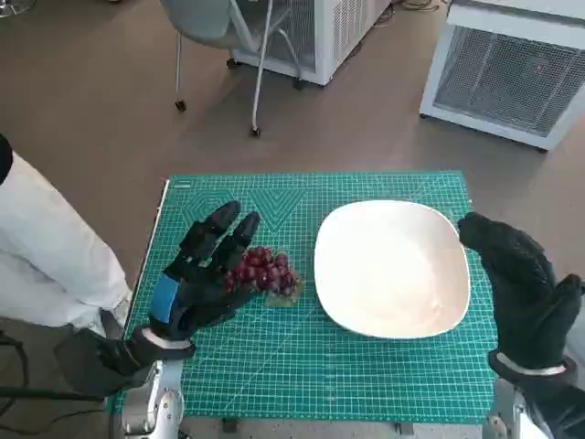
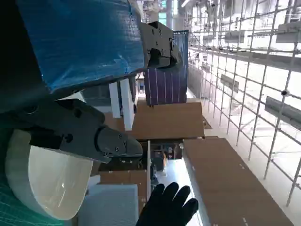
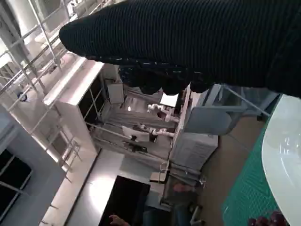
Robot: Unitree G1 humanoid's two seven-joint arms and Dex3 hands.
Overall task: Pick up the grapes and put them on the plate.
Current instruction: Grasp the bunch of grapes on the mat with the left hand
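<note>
One bunch of grapes (image 1: 266,272) lies beside the plate (image 1: 393,267) on the desk; left hand (image 1: 203,270) spread in the air near it, not gripping; right hand (image 1: 521,288) empty, fingers loosely apart.

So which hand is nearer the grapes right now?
Left. The left hand is raised near the grapes, fingers clear of the bunch. The right hand hovers beyond the plate, on its far side.
</note>
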